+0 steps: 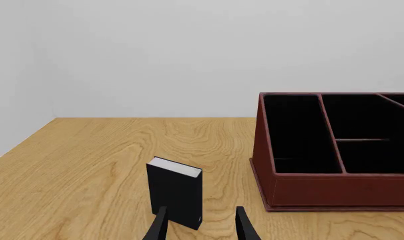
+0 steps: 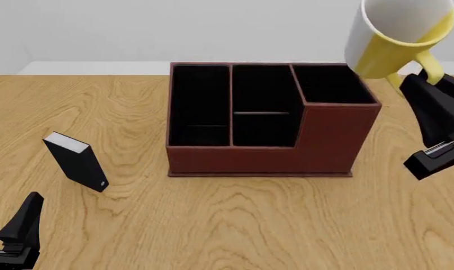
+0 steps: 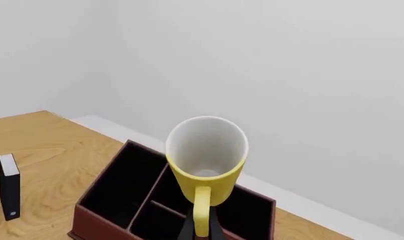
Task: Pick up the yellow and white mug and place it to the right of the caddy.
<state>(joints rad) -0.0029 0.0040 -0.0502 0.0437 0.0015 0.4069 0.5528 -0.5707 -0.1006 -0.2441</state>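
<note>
One yellow and white mug point(image 2: 395, 35), with a single loop handle. One dark red-brown caddy point(image 2: 302, 140), split into four black-lined compartments: one long bay at the left, two stacked in the middle, one raised at the right. One small black block with a white top point(image 2: 76, 161). One wooden table point(image 2: 234, 225). Two arms, one per side, so two grippers: the left gripper point(image 1: 200, 225) and the right gripper point(image 3: 200, 231), two dark fingers visible on each in its own wrist view. Two plain pale walls meeting at one corner in the left wrist view.
</note>
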